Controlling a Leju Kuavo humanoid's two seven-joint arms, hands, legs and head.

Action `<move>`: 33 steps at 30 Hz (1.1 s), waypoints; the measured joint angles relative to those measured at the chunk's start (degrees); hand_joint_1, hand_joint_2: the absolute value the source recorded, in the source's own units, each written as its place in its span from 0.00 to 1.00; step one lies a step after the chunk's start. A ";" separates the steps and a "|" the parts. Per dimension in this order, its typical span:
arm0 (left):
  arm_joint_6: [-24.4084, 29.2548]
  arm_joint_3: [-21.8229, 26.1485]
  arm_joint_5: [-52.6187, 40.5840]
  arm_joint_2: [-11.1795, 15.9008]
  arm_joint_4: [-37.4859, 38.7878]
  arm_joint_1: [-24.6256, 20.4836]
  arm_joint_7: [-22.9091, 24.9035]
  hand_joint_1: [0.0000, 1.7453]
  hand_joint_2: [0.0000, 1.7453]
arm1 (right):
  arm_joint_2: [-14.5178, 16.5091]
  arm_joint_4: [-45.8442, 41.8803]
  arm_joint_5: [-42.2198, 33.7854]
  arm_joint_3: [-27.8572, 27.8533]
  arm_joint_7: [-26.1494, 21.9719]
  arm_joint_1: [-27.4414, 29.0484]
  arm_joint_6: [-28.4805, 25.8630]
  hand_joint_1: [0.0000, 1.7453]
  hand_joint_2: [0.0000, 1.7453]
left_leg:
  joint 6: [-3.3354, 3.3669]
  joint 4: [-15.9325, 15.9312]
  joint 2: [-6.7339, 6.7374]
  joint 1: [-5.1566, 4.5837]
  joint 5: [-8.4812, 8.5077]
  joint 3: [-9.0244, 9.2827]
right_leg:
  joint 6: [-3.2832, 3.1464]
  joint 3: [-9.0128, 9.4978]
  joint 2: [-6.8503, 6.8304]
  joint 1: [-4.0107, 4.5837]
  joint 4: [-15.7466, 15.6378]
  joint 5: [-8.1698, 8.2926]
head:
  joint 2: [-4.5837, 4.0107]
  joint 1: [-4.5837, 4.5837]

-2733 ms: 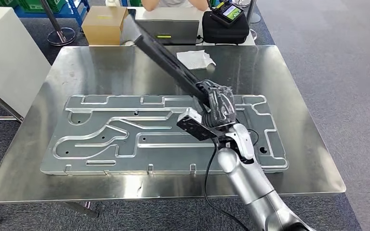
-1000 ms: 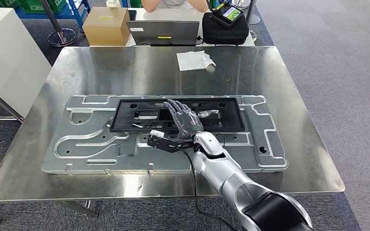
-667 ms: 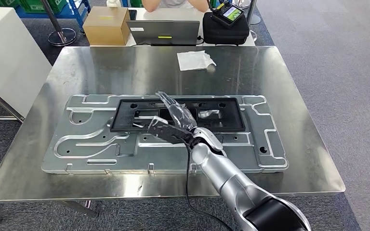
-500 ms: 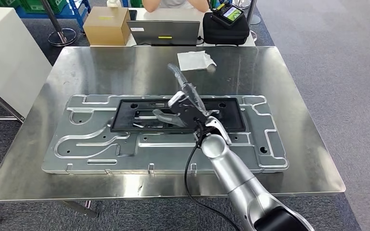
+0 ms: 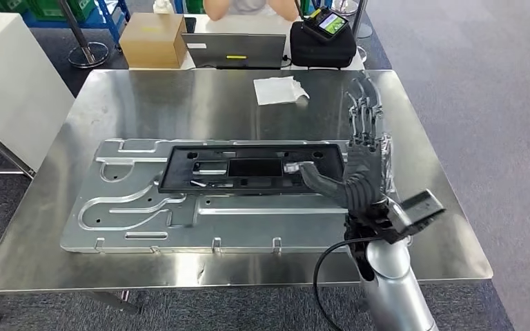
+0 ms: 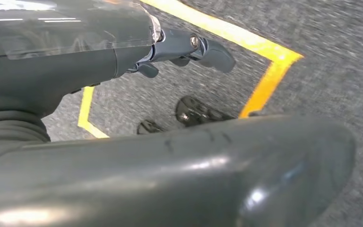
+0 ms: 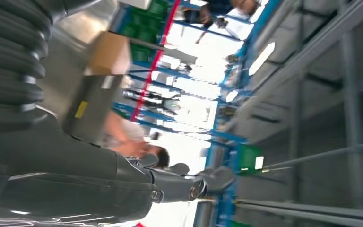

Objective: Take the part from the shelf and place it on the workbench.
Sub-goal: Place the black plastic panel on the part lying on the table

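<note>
the flat black rectangular plastic frame part (image 5: 257, 167) lies on the grooved aluminium fixture plate (image 5: 145, 207) that sits on the shiny steel workbench (image 5: 179, 103), just to the left of the right hand (image 5: 362, 169) and free of it. that hand stands above the plate's right end, palm upright, fingers (image 5: 364, 103) spread and pointing away from the robot, holding nothing. the left hand (image 6: 123, 47) shows in its wrist view above grey carpet marked with yellow tape (image 6: 264, 61); whether it is open or closed, i cannot tell. by the look of it the placing step is done and the hand is clearing off. the next move, i judge, calls for drawing the right arm back without clipping the part's near end.
</note>
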 joint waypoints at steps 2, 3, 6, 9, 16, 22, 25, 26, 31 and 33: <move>0.07 -0.19 -0.11 0.05 0.00 -0.08 -0.17 0.00 0.00 | -0.11 -3.11 0.70 -1.81 -1.11 3.34 -1.07 0.00 1.00 | 0.01 -0.17 -0.06 0.09 0.00 0.21 | 0.24 -4.78 0.00 -0.33 7.82 -3.48 | 0.00 0.03; 0.05 -0.21 -0.05 0.07 0.00 -0.08 -0.18 0.00 0.00 | -0.10 -4.38 1.18 -2.55 -1.42 5.14 -1.63 0.00 1.00 | -0.15 -0.10 -0.11 0.13 -0.10 0.22 | 0.39 -6.80 -0.01 -0.58 10.49 -3.95 | 0.00 0.03; -0.04 -0.22 0.30 0.13 0.00 -0.07 -0.19 0.00 0.00 | -0.03 -7.73 2.61 -4.12 -2.13 9.67 -2.76 0.00 1.00 | -1.06 0.70 -0.18 0.46 -0.72 0.28 | 0.83 -6.97 -0.10 -1.27 6.33 1.58 | 0.00 0.04; 0.08 -0.21 0.81 0.30 0.00 -0.21 -0.17 0.00 0.00 | 0.31 -9.95 4.32 -5.08 -2.45 12.92 -3.64 0.00 0.25 | -2.34 1.99 -0.24 0.54 -1.47 0.13 | 0.64 -4.13 -0.07 -1.38 -1.91 6.43 | 0.01 0.01; 0.75 -0.08 2.53 0.42 0.00 -0.24 0.28 0.00 0.00 | 1.48 -12.33 5.64 -6.76 -2.26 18.13 -4.26 0.00 0.00 | -4.50 8.08 0.34 0.83 -5.45 -2.36 | -2.36 -4.43 -0.29 -0.91 -2.30 7.13 | 0.00 -0.05; 1.36 1.07 5.15 0.35 0.00 -0.28 0.49 0.00 0.00 | 1.90 -12.02 5.92 -8.28 -2.32 20.64 -3.45 0.00 0.00 | -3.53 13.60 0.51 0.53 -7.06 -3.60 | -2.78 -4.52 -0.42 0.08 -2.10 7.16 | 0.00 -0.07; 1.75 1.63 5.63 0.45 -0.01 -0.49 0.50 0.00 0.00 | 2.10 -11.83 5.93 -8.76 -2.37 20.84 -3.45 0.00 0.00 | -2.07 3.88 0.53 -0.15 -3.96 1.38 | -2.44 -4.69 -0.35 0.29 -2.00 7.08 | 0.00 -0.05; 2.07 1.86 5.93 0.45 -0.01 -0.55 0.51 0.00 0.00 | 2.19 -11.71 5.93 -8.94 -2.35 20.87 -3.45 0.00 0.00 | -1.88 3.05 0.52 -0.33 -3.93 1.71 | -2.16 -4.84 -0.37 0.23 -1.99 7.13 | 0.00 -0.04; 4.04 3.14 7.62 -0.11 0.00 -0.84 0.70 0.00 0.00 | 2.47 -10.51 6.53 -10.07 -2.16 20.25 -3.64 0.00 0.00 | -0.85 1.51 0.80 0.24 -2.37 1.36 | -0.63 -6.45 -0.30 0.11 2.05 3.35 | 0.00 0.00; 4.56 3.61 8.07 -0.18 0.00 -0.96 0.76 0.00 0.00 | 2.49 -9.51 6.72 -10.53 -2.10 19.94 -3.70 0.00 0.00 | -0.54 1.50 0.84 0.12 -1.84 0.63 | -0.17 -9.06 -0.28 -0.18 8.80 -0.85 | 0.00 0.02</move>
